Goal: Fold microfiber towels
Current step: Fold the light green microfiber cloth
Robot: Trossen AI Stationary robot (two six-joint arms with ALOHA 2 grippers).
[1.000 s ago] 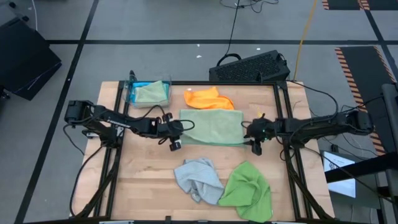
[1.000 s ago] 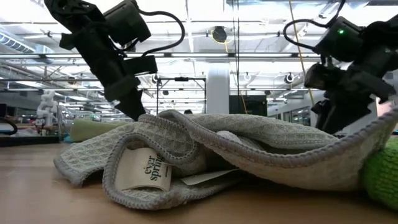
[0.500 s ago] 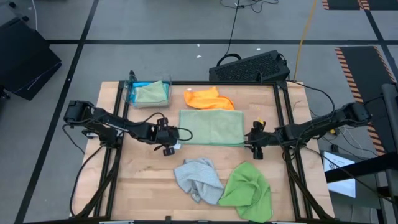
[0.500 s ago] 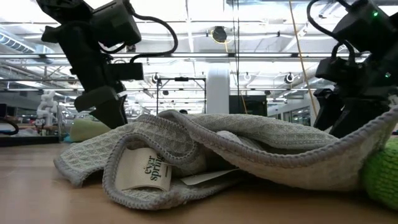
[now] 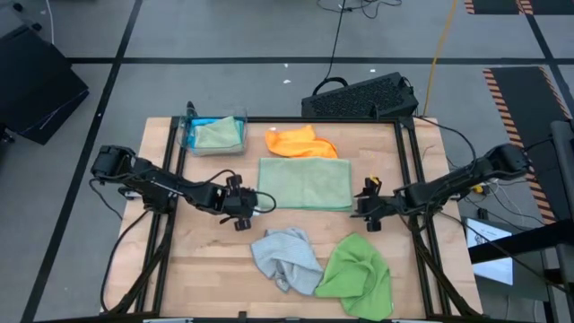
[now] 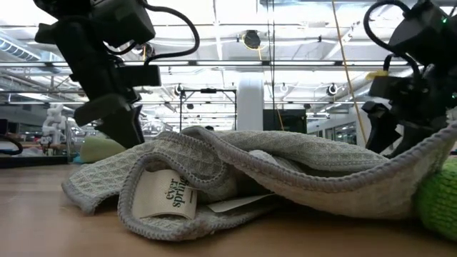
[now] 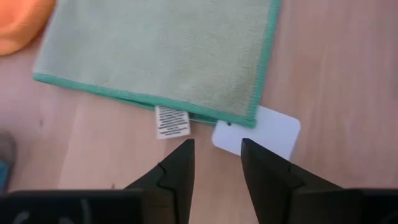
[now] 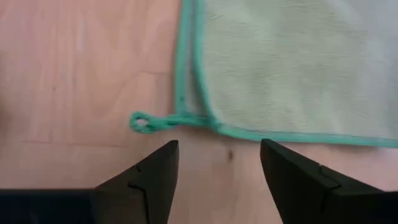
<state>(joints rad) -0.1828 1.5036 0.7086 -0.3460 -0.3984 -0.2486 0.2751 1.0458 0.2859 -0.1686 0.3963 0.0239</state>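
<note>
From low down, my grey towel (image 6: 271,178) fills the front and hides the table behind it. The bright green towel (image 6: 439,196) is cut off at the edge. In the bin (image 5: 191,136), the blue towel (image 5: 199,124) mostly hides under a pale green one (image 5: 219,135).

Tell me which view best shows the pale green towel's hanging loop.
The right wrist view: the loop lies flat on the wood, sticking out from the towel corner. The high view shows the towel whole but no loop; the left wrist view shows the opposite end; the low view hides it.
</note>
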